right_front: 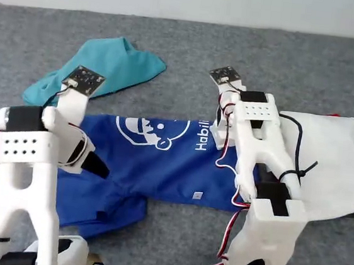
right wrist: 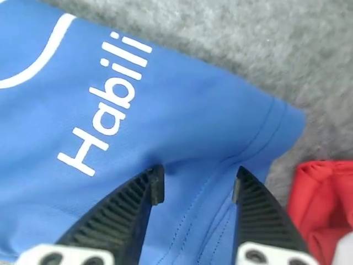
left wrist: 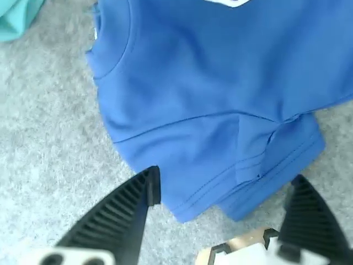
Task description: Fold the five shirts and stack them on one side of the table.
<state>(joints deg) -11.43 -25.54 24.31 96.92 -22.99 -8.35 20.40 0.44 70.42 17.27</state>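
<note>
A blue shirt (right_front: 161,162) with white print lies spread across the middle of the grey table. My left gripper (left wrist: 226,193) is open above the shirt's sleeve (left wrist: 259,160), which lies between the two fingers (left wrist: 143,193). My right gripper (right wrist: 198,185) is open too, its fingertips (right wrist: 156,185) down at the blue cloth (right wrist: 165,110) close to the shirt's hem corner. A teal shirt (right_front: 108,65) lies crumpled at the back left. At the right sits a folded white shirt (right_front: 326,161) on top of a red one (right wrist: 325,204).
The grey carpet-like table top (right_front: 298,63) is bare along the back and at the front centre. The white bodies of both arms (right_front: 27,174) stand at the near edge, and the right arm (right_front: 267,174) partly covers the blue shirt's right end.
</note>
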